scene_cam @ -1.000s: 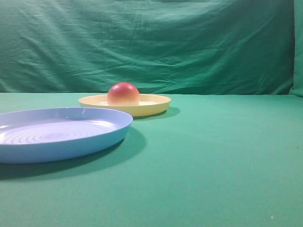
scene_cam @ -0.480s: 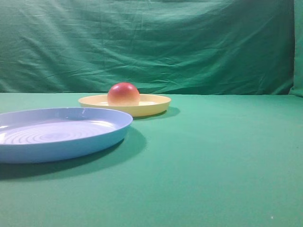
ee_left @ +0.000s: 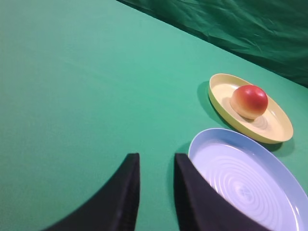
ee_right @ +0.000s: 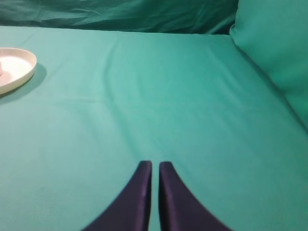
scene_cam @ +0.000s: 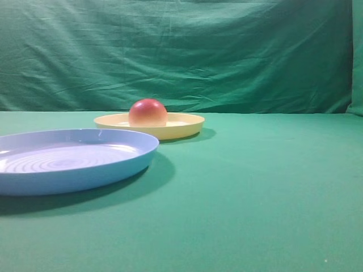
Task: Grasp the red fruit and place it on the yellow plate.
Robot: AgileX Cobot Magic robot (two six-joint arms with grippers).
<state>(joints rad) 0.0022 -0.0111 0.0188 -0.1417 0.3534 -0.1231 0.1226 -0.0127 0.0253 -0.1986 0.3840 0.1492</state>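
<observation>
The right gripper [ee_right: 152,166] is held with its fingers brought together on nothing above bare green cloth [ee_right: 159,96], well apart from the plates, while the left gripper [ee_left: 156,161] is kept with a narrow gap between its empty fingers, just beside the light blue plate [ee_left: 284,178]. The red fruit [ee_left: 249,101] is seen resting on the yellow plate [ee_left: 279,132], free of both grippers. The placement is therefore judged complete, which would explain why both tools are parked clear.

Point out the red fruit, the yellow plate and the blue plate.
red fruit [ee_left: 249,100], left wrist view, its red top.
yellow plate [ee_left: 277,126], left wrist view, bare floor.
blue plate [scene_cam: 85,177], exterior high view, outer wall.
</observation>
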